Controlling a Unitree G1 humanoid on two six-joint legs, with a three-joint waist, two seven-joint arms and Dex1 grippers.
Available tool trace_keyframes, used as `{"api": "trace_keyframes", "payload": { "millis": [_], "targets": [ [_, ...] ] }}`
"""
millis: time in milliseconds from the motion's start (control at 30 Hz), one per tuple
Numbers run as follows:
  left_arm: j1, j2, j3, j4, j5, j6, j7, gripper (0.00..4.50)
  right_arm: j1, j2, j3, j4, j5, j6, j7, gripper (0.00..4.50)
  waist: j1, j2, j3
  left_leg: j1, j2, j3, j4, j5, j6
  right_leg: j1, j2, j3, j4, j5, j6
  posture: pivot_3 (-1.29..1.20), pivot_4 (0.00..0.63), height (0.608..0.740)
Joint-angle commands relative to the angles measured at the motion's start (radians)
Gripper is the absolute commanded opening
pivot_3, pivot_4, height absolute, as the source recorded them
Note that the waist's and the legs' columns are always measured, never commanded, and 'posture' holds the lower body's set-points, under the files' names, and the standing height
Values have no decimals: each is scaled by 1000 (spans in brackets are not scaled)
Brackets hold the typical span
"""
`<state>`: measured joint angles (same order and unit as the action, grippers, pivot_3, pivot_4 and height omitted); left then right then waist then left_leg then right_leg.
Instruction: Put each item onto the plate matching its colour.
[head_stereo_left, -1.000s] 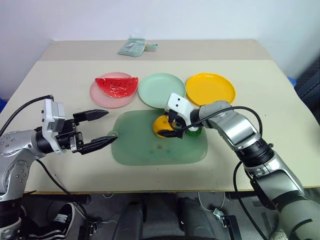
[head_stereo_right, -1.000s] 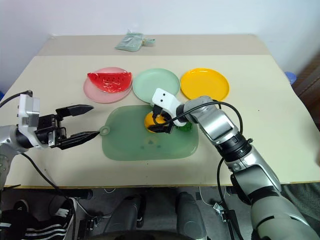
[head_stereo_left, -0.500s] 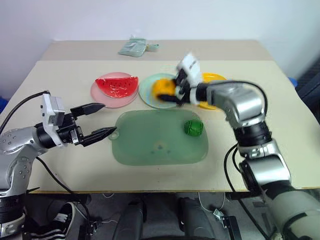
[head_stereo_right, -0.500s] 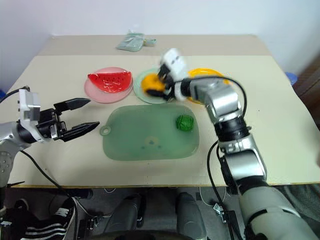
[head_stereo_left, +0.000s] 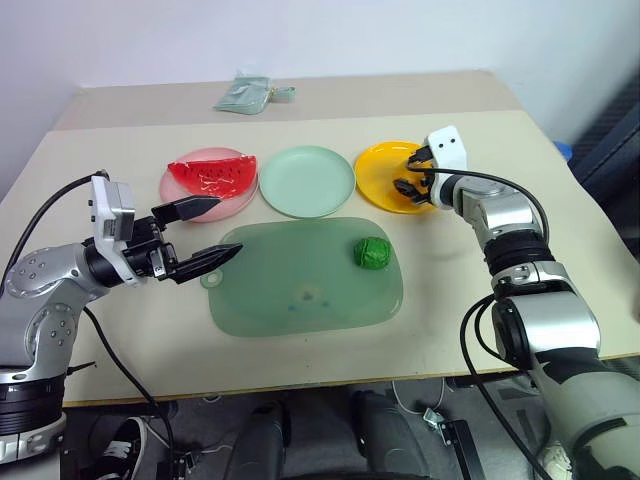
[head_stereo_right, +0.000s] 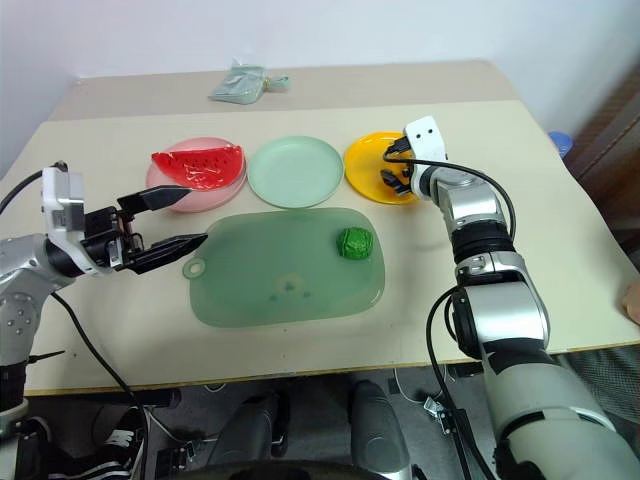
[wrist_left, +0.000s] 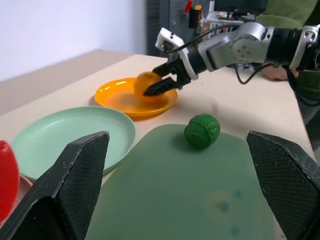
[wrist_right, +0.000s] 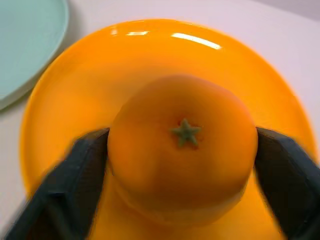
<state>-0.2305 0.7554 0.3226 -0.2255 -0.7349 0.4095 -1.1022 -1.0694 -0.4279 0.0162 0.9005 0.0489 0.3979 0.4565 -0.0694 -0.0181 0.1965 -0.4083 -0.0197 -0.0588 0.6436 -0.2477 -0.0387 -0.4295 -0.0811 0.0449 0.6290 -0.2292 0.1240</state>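
DONE: red watermelon wedge on glossy pink plastic plate (head_stereo_left: 180, 193) | IN HAND: smooth round orange (wrist_left: 148, 85) over shallow yellow-orange plate (head_stereo_left: 378, 182), clasped by right gripper (wrist_left: 162, 83) | LEFT: knobbly dark green leafy ball (head_stereo_left: 372, 252) on translucent green mat (head_stereo_left: 300, 285); mint plate (head_stereo_left: 306, 180) bare | left gripper (head_stereo_left: 196, 236) spread wide, holding nothing
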Motion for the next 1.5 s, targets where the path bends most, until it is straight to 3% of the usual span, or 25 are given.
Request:
{"api": "trace_keyframes", "payload": {
  "millis": [33,133,200,300,433,700,967,1067,1167,1400,1500],
  "targets": [
    [4,10,24,-33,-30,5,-3,4500,-34,-18,-52,-53,26,-50,5,4490,2,0,0,0,0,0,0,0,0,0,0,0,0,0,0,0,150,738],
    [9,14,32,-35,-38,9,-5,4500,-3,-36,-100,-203,122,-68,151,4490,3,0,0,0,0,0,0,0,0,0,0,0,0,0,0,0,150,738],
    [13,19,37,-32,-33,4,-9,4500,116,-85,-51,-456,202,-36,378,4490,7,1,0,0,0,0,0,0,0,0,0,0,0,0,0,0,150,738],
    [17,30,32,-13,-19,-7,-31,4500,276,-178,31,-759,299,85,593,4490,18,0,0,0,0,-1,1,-2,4,1,0,-1,0,0,1,0,150,738],
    [26,46,14,-7,-5,-7,-57,4500,416,-272,107,-1021,380,214,722,4490,26,1,0,0,0,0,3,-2,4,2,-1,-1,0,0,1,0,150,738],
    [61,67,-18,-17,48,-41,-90,4500,438,-281,274,-900,115,118,596,4490,32,0,0,1,0,0,4,-2,4,2,-1,-1,0,0,0,0,150,738],
    [79,61,-2,-15,58,-63,-80,4500,403,-233,258,-793,93,86,599,4490,32,-1,0,1,0,0,4,-2,4,2,-1,-1,0,0,0,0,150,738],
    [85,60,1,-12,61,-75,-75,4500,393,-228,264,-758,78,106,597,3630,29,-1,0,1,0,0,4,-2,4,2,-1,-1,0,0,0,0,150,738],
    [87,60,4,-11,56,-72,-76,4500,389,-223,261,-757,67,89,595,2243,30,-1,0,1,0,0,4,-2,4,2,-1,-1,0,0,0,0,150,738],
    [62,60,4,36,115,-68,11,4500,283,-107,157,-794,162,141,525,2160,26,0,0,1,0,-1,3,-2,4,2,0,-1,0,0,0,0,150,738],
    [13,47,-3,88,139,-25,105,4500,170,37,137,-671,119,52,366,2160,22,0,0,1,0,-1,3,-2,4,2,0,-1,1,0,0,0,150,738]
  ]
}}
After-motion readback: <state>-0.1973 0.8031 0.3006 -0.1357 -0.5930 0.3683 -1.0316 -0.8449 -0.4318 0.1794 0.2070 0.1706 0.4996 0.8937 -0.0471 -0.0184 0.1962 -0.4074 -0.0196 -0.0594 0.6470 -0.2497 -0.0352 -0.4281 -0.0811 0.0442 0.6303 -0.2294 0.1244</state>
